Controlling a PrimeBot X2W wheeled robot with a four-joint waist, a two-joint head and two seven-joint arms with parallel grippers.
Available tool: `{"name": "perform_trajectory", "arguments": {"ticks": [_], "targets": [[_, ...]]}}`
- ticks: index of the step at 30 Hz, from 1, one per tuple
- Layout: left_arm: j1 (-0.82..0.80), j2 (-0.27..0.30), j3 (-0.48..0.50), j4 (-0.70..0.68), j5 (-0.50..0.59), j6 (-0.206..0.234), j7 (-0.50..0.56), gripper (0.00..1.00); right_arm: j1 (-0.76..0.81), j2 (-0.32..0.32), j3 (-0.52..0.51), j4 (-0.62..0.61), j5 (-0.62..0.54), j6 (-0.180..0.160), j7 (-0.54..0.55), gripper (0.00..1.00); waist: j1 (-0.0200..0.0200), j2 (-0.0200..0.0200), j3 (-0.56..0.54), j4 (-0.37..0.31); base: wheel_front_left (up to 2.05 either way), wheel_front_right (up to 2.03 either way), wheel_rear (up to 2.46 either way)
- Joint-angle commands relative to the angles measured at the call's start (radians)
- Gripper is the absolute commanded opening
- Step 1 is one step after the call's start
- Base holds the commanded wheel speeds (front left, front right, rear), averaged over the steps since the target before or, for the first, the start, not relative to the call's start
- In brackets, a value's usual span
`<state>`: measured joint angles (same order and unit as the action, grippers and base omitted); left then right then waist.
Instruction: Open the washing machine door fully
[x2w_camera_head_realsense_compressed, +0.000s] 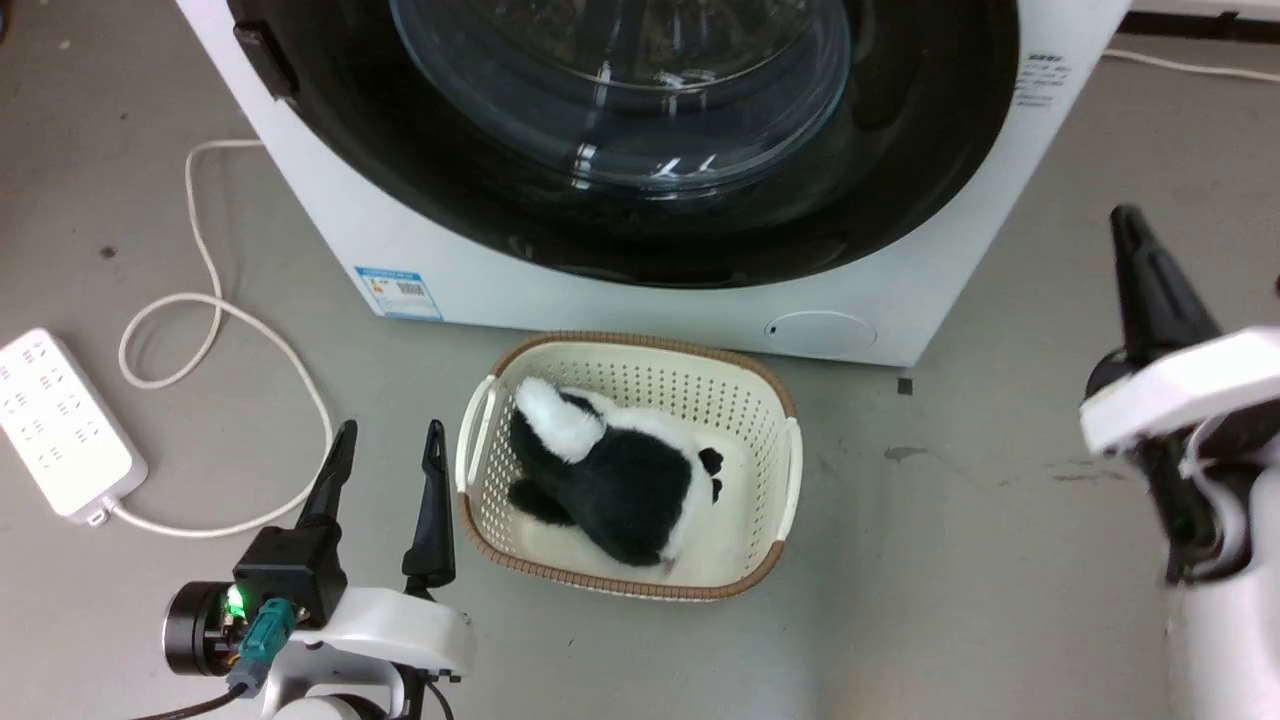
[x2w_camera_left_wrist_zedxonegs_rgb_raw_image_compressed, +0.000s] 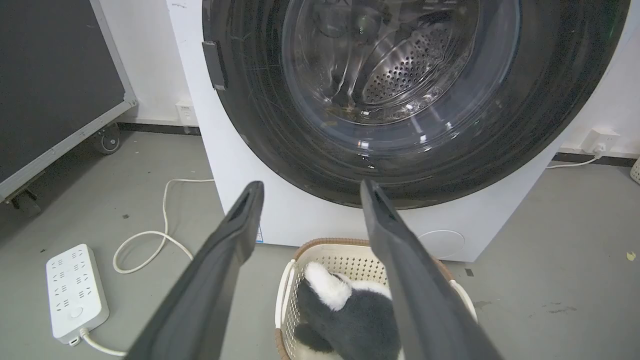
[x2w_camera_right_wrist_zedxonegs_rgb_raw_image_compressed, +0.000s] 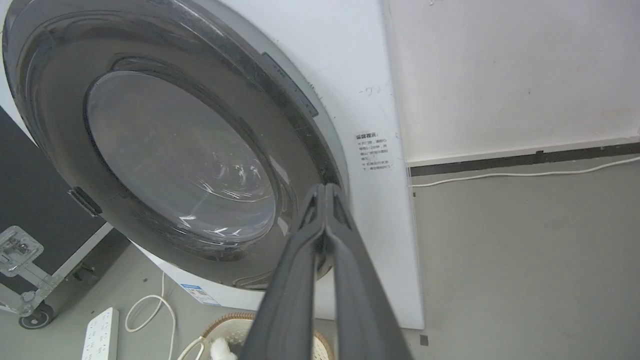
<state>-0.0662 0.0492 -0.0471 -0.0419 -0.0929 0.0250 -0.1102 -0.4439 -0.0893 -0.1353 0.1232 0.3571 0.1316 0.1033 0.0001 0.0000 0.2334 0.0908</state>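
The white washing machine (x2w_camera_head_realsense_compressed: 420, 240) stands ahead of me. Its glossy black washing machine door (x2w_camera_head_realsense_compressed: 900, 170) lies flat against the front, with the clear glass bowl in its centre. The door (x2w_camera_left_wrist_zedxonegs_rgb_raw_image_compressed: 540, 115) has a dark latch tab on its left rim. My left gripper (x2w_camera_head_realsense_compressed: 390, 432) hangs open low at the left, beside a basket, with nothing between its fingers (x2w_camera_left_wrist_zedxonegs_rgb_raw_image_compressed: 235, 230). My right gripper (x2w_camera_head_realsense_compressed: 1128, 215) is shut on nothing, out to the right of the machine. In the right wrist view the right gripper (x2w_camera_right_wrist_zedxonegs_rgb_raw_image_compressed: 325, 187) points at the door (x2w_camera_right_wrist_zedxonegs_rgb_raw_image_compressed: 175, 150) near its right rim.
A cream basket (x2w_camera_head_realsense_compressed: 770, 400) with a black-and-white plush toy (x2w_camera_head_realsense_compressed: 620, 480) sits on the floor just before the machine. A white power strip (x2w_camera_head_realsense_compressed: 60, 430) and looped cable (x2w_camera_head_realsense_compressed: 200, 310) lie at the left. A black wheeled case (x2w_camera_left_wrist_zedxonegs_rgb_raw_image_compressed: 50, 85) stands left of the machine.
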Motion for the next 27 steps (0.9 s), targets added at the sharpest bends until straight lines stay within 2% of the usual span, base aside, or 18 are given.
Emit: {"name": "perform_trajectory", "arguments": {"ticks": [1, 13, 20, 21, 27], "targets": [[-0.018, 0.001, -0.001, -0.006, -0.009, 0.007, -0.011, 1.00, -0.040, 0.005, -0.016, 0.016, 0.026, 0.000, 0.012, 0.00, -0.0001, 0.0000, 0.010, 0.008, 0.00, 0.00, 0.00], [-0.042, 0.001, -0.011, -0.014, -0.020, 0.021, -0.036, 1.00, -0.261, 0.008, -0.139, 0.179, 0.204, 0.000, 0.171, 0.00, -0.0001, 0.0000, 0.073, 0.037, 0.00, 0.00, 0.00], [-0.054, 0.001, -0.019, -0.022, -0.029, 0.025, -0.051, 1.00, -0.391, -0.003, -0.199, 0.286, 0.255, 0.000, 0.259, 0.00, -0.0001, 0.0000, 0.108, 0.056, 0.00, 0.00, 0.00], [-0.056, 0.001, -0.023, -0.025, -0.033, 0.028, -0.057, 1.00, -0.457, -0.006, -0.234, 0.335, 0.277, 0.000, 0.299, 0.00, -0.0001, 0.0000, 0.124, 0.064, 0.00, 0.00, 0.00], [-0.071, 0.001, -0.030, -0.031, -0.042, 0.031, -0.070, 1.00, -0.572, -0.025, -0.284, 0.423, 0.286, 0.000, 0.366, 0.00, -0.0001, 0.0000, 0.159, 0.084, 0.00, 0.00, 0.00]]}}
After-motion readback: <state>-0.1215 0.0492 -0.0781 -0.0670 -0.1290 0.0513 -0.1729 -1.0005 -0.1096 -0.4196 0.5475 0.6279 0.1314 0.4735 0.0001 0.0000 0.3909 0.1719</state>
